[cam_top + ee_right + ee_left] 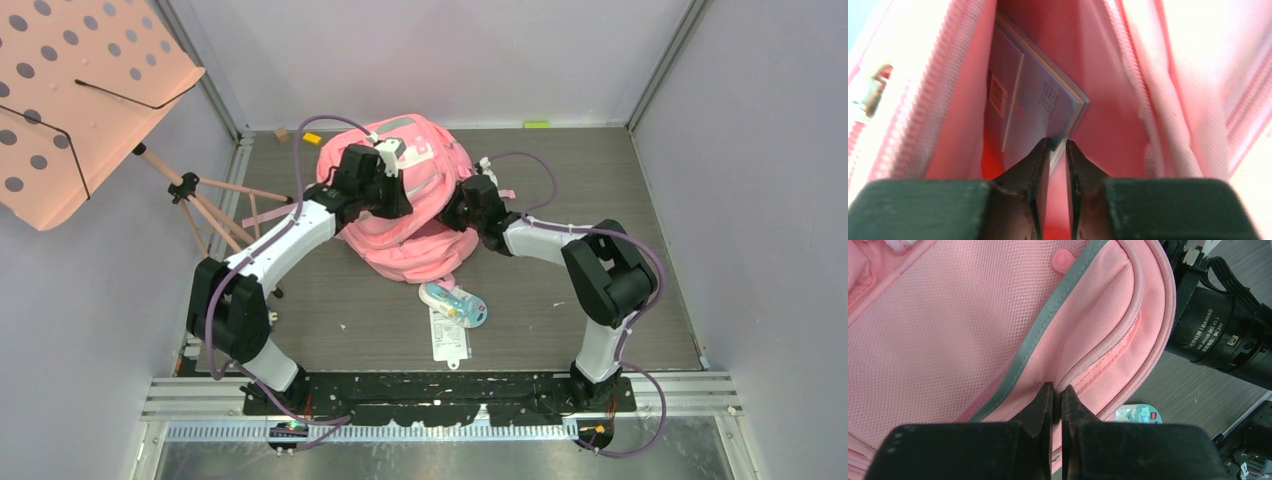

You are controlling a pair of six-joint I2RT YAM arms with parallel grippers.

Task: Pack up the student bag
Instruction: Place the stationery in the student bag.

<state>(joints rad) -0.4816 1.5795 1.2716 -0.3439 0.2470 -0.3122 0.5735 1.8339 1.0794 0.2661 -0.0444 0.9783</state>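
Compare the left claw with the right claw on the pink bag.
The left claw sits outside the student bag, tips against its zipper seam; the right claw reaches inside the opening. The left claw's jaws are fully together; the right claw's show a thin gap, apparently pinching the edge of a book. Both are black, two-fingered and working at the bag.

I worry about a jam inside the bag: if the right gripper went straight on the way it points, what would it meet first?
The thin blue-grey book, whose lower edge seems to sit between the right gripper's nearly shut fingertips; behind it, the large pink fabric backpack's lining. Depth is unclear.
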